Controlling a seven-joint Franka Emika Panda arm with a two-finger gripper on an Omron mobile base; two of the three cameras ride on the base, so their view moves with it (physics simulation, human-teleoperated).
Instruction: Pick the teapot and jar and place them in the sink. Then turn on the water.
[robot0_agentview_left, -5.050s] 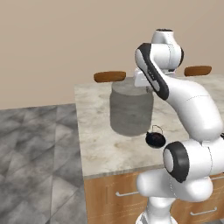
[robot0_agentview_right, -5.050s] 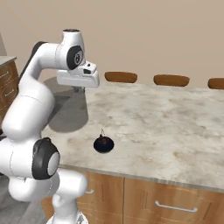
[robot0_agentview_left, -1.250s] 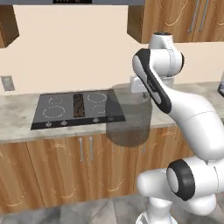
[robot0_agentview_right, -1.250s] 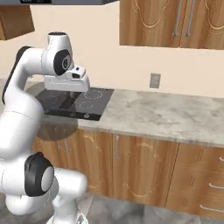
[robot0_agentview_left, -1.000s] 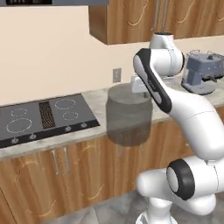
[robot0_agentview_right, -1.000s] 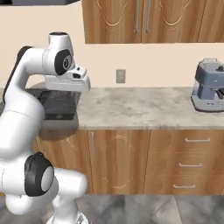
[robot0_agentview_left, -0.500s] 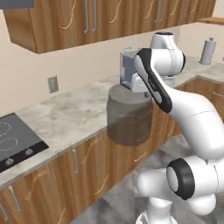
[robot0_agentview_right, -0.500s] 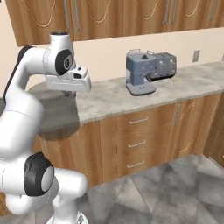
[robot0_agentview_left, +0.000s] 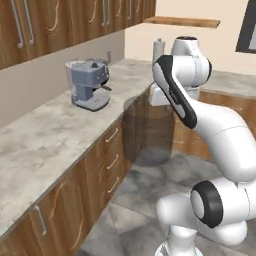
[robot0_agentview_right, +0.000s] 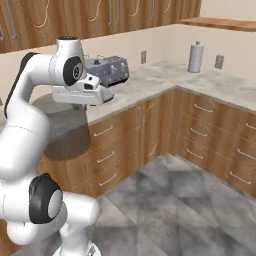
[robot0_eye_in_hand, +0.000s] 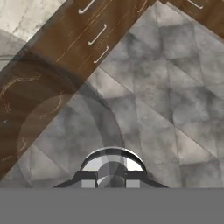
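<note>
The jar (robot0_agentview_left: 146, 131) is a large translucent grey cylinder hanging in the air under my hand, over the floor in front of the cabinets. In the right base view the jar (robot0_agentview_right: 63, 131) shows as a dim grey shade below the white hand. My gripper (robot0_eye_in_hand: 112, 182) is shut on the jar's rim (robot0_eye_in_hand: 112, 162), and through the glass I see floor tiles and drawer fronts. The jar's own top hides the fingertips in both base views. The teapot, the sink and the water are out of view.
A grey coffee machine (robot0_agentview_left: 88, 84) stands on the stone counter (robot0_agentview_left: 35, 150) by the wall. A grey canister (robot0_agentview_right: 195, 56) stands further along where the counter turns a corner. Wooden drawer fronts (robot0_agentview_right: 205, 140) line the floor's edge. The grey tiled floor (robot0_agentview_right: 175, 210) is open.
The whole picture has swung sideways as the base turned: the coffee machine has slid across and a corner counter has come in. The jar stays under the hand.
</note>
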